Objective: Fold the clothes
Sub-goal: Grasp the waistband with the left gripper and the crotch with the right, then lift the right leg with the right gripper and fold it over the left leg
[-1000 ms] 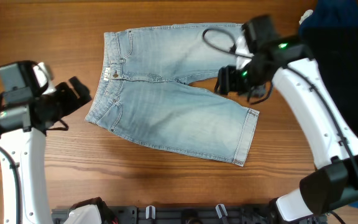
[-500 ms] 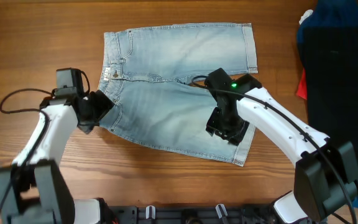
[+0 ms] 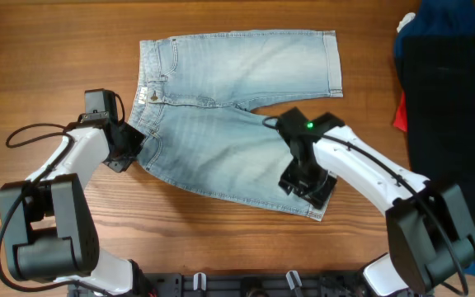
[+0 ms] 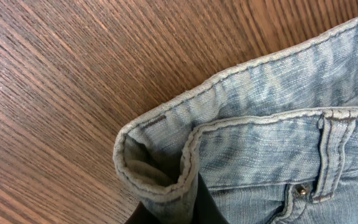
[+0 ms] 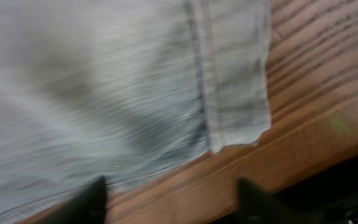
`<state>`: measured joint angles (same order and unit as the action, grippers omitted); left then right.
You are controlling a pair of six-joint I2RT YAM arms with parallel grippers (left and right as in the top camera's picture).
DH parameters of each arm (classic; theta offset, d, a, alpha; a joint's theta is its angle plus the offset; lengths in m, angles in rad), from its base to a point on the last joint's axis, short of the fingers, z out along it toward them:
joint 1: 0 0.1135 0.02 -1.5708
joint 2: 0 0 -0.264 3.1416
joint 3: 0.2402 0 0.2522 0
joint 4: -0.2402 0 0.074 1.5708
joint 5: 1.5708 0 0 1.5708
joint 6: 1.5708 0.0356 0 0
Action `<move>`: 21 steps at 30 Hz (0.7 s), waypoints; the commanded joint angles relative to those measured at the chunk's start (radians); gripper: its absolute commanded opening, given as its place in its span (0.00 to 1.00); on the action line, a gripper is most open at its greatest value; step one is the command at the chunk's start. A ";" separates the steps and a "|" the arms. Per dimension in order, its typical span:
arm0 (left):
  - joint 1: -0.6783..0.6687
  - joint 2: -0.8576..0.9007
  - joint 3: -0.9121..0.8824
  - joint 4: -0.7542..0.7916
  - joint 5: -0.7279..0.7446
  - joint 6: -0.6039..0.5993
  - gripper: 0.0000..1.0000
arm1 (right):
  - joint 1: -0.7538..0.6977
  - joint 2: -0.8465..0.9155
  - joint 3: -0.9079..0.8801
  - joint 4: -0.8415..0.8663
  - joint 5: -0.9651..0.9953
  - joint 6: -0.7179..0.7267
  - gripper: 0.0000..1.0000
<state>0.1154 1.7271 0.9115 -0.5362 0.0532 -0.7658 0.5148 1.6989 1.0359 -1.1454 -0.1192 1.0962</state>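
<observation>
The light blue denim shorts lie flat on the wooden table, waistband to the left and both legs pointing right. My left gripper is at the near-left corner of the waistband. In the left wrist view that gripper is shut on the folded waistband corner, with a belt loop and rivet to its right. My right gripper hovers over the near leg's cuffed hem. In the right wrist view, which is blurred, the gripper is open above the hem corner, and its fingertips hold nothing.
A black garment lies at the right edge, with dark blue cloth and a bit of red beside it. A black rail runs along the table's front edge, close below the near hem.
My left gripper has closed on the waistband corner. My right gripper has shifted slightly towards the near leg's hem, and its jaws stand a little narrower.
</observation>
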 commanded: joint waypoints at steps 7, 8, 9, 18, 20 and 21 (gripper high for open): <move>-0.003 0.061 -0.033 0.009 -0.021 -0.009 0.04 | 0.004 0.005 -0.228 0.295 -0.054 0.059 0.81; -0.003 0.061 -0.033 0.008 -0.021 -0.009 0.04 | 0.004 0.005 -0.245 0.324 -0.054 0.059 0.71; -0.003 0.061 -0.033 0.009 -0.021 -0.009 0.04 | 0.004 0.005 -0.255 0.336 -0.053 0.058 0.45; 0.073 -0.114 -0.033 -0.075 -0.022 0.026 0.04 | -0.129 -0.075 -0.147 0.272 -0.011 -0.275 0.04; 0.098 -0.235 -0.033 -0.128 -0.026 0.029 0.04 | -0.231 -0.174 -0.069 0.208 -0.010 -0.405 0.04; 0.106 -0.306 -0.033 -0.155 -0.037 0.033 0.04 | -0.286 -0.221 -0.033 0.183 -0.011 -0.460 0.04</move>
<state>0.1810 1.5890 0.8757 -0.6598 0.0841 -0.7605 0.3393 1.6032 0.9112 -0.9169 -0.2012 0.8291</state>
